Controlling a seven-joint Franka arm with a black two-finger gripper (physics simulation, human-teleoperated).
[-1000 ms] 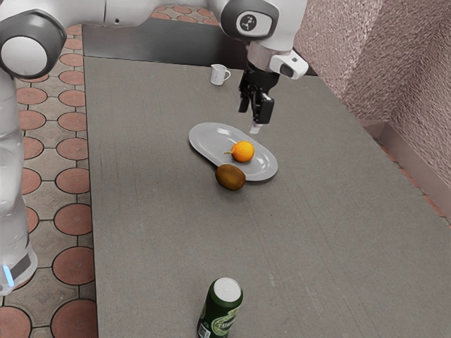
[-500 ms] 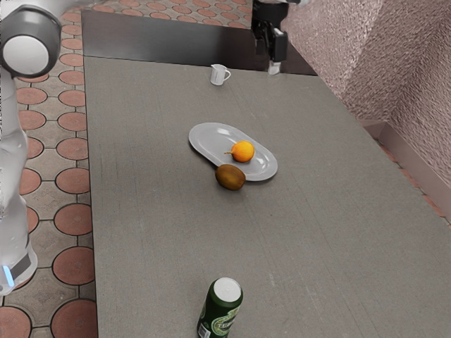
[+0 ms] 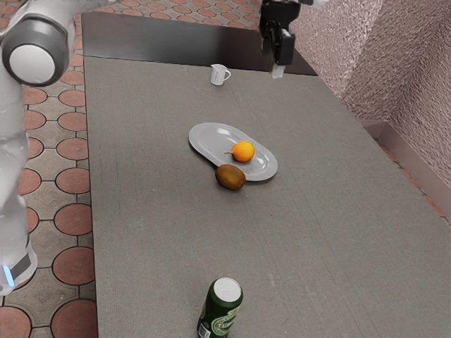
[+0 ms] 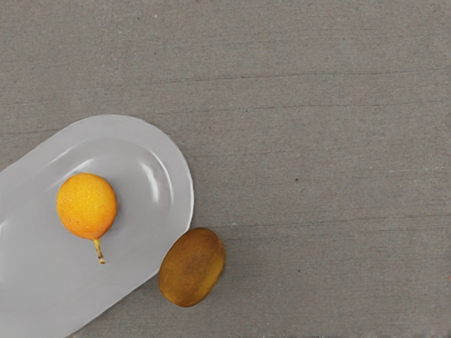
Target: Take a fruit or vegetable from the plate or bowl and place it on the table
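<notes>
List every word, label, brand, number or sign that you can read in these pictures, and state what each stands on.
Green can: a label with pale lettering, too small to read with certainty.
White jug: no text that I can make out.
Plate, orange fruit and brown fruit: none.

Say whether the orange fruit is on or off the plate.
On: both views show the orange fruit sitting within the rim of the plate.
</notes>
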